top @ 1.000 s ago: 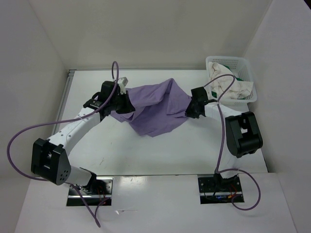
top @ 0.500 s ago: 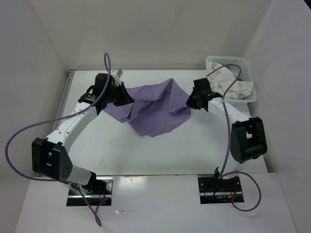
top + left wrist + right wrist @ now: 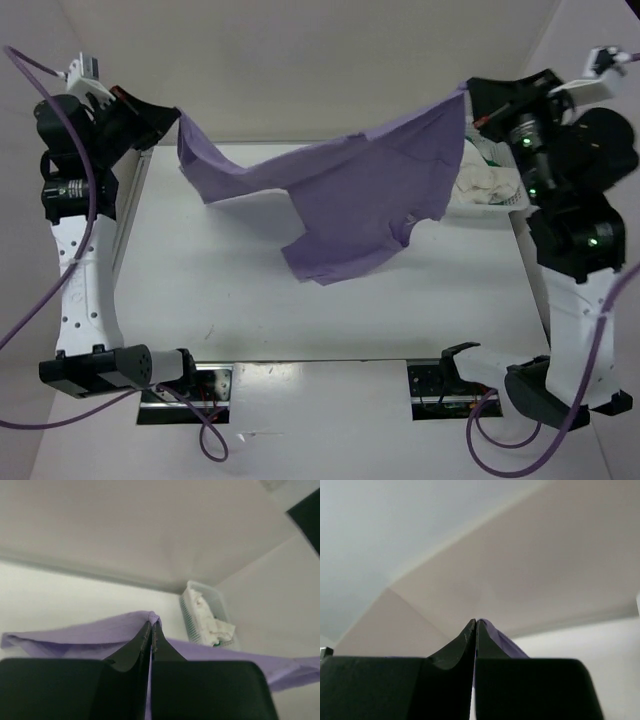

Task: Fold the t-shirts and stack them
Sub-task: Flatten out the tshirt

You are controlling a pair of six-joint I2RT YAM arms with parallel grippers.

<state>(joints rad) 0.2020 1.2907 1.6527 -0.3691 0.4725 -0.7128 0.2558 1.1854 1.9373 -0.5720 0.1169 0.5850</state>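
Note:
The lavender-purple t-shirt (image 3: 350, 195) hangs spread in the air between both arms, high over the table, its lower part still resting on the table top. My left gripper (image 3: 172, 118) is shut on its left corner; the left wrist view shows purple cloth (image 3: 90, 632) pinched at the fingertips (image 3: 151, 625). At the upper right my right gripper (image 3: 470, 95) is shut on the opposite corner, with purple cloth (image 3: 502, 640) beside its tips (image 3: 475, 622). A cream-white t-shirt (image 3: 488, 185) lies in the basket, with a bit of green cloth (image 3: 215, 642) under it.
The white lattice basket (image 3: 500, 205) stands at the back right corner of the white table (image 3: 200, 290), also seen in the left wrist view (image 3: 187, 612). White walls enclose the table on three sides. Purple cables hang off both arms.
Both arms have risen and swung outward, lifting the upper part of the purple t-shirt off the table and stretching it wide. The right gripper closed on its corner during the last second.

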